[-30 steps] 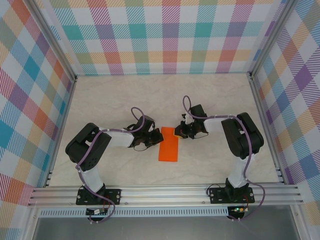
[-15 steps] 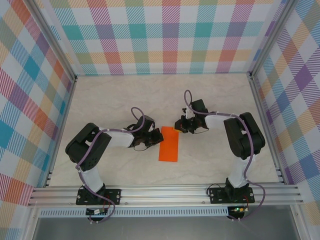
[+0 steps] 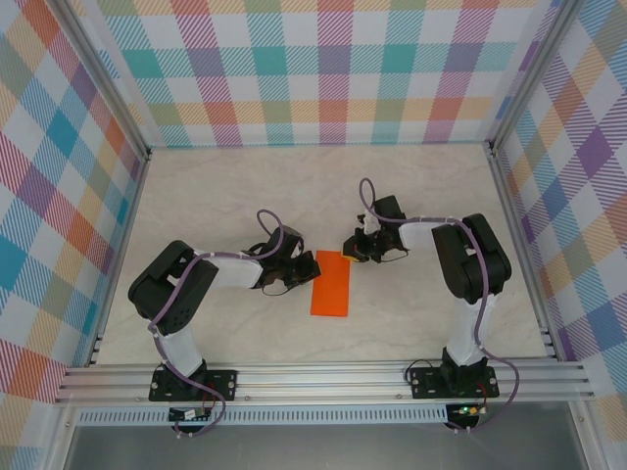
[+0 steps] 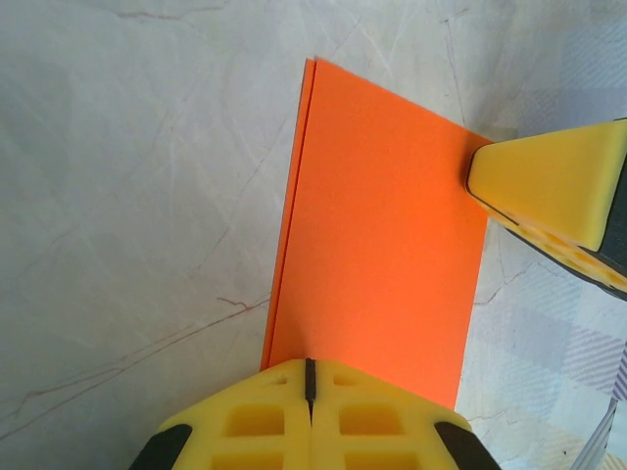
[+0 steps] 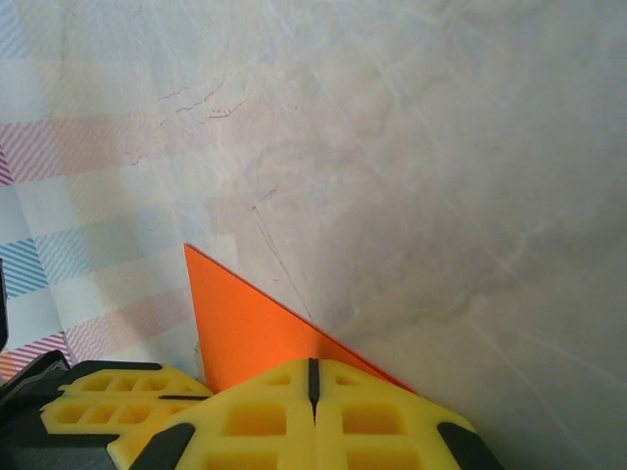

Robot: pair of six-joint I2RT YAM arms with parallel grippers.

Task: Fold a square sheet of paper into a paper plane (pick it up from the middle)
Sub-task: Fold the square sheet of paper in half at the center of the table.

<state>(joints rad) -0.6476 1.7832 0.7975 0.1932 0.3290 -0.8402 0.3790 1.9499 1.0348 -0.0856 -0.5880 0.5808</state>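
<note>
Paper: your orange sheet of paper [image 3: 331, 284] lies flat on the marbled table [image 3: 225, 196], between the two arms. It reads as an upright rectangle, longer than it is wide, not as a square.
Paper edge: in the left wrist view the sheet [image 4: 382, 225] shows a doubled line down one long side, so you are looking at two layers.
Left gripper: you will find the left gripper [image 3: 312, 264] at the sheet's left long edge, near its far corner. Its yellow fingers [image 4: 265, 421] are pressed together with only a thin seam between them, and the tips sit right at the paper's rim. Nothing is pinched between them.
Right gripper: the right gripper [image 3: 350, 247] is at the sheet's far right corner. Its yellow fingers [image 5: 255, 416] are likewise closed tight, and the orange corner [image 5: 245, 323] pokes out from under the tips.
Contact: you cannot tell from these views whether either tip presses on the paper or hangs just above it.
</note>
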